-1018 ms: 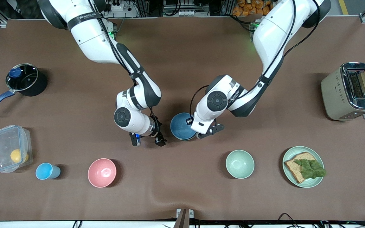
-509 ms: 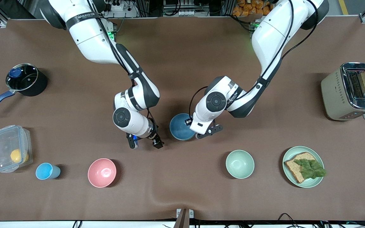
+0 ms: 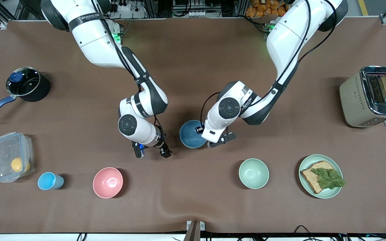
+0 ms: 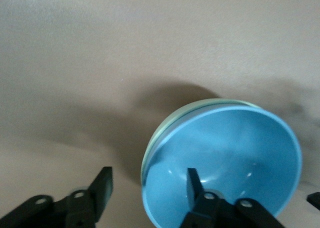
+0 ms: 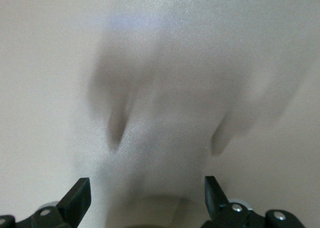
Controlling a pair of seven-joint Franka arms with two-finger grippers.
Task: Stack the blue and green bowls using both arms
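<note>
The blue bowl (image 3: 191,134) sits nested in the green bowl at the table's middle. Only a thin sage rim (image 4: 172,119) of the green bowl shows under the blue bowl (image 4: 235,158) in the left wrist view. My left gripper (image 3: 221,140) is open at the blue bowl's edge. In the left wrist view (image 4: 147,184) one finger stands over the bowl's inside and the other outside its rim. My right gripper (image 3: 152,153) is open and empty over bare table beside the bowls, toward the right arm's end. Its wrist view (image 5: 145,194) shows only tablecloth.
A paler mint bowl (image 3: 253,173), a pink bowl (image 3: 108,182) and a small blue cup (image 3: 49,181) stand nearer the camera. A plate with bread and lettuce (image 3: 321,176), a toaster (image 3: 371,96), a plastic box (image 3: 11,156) and a lidded pot (image 3: 25,84) stand toward the table's ends.
My right gripper has drawn slightly away from the bowls toward the right arm's end. The left gripper and the stacked bowls have barely moved.
</note>
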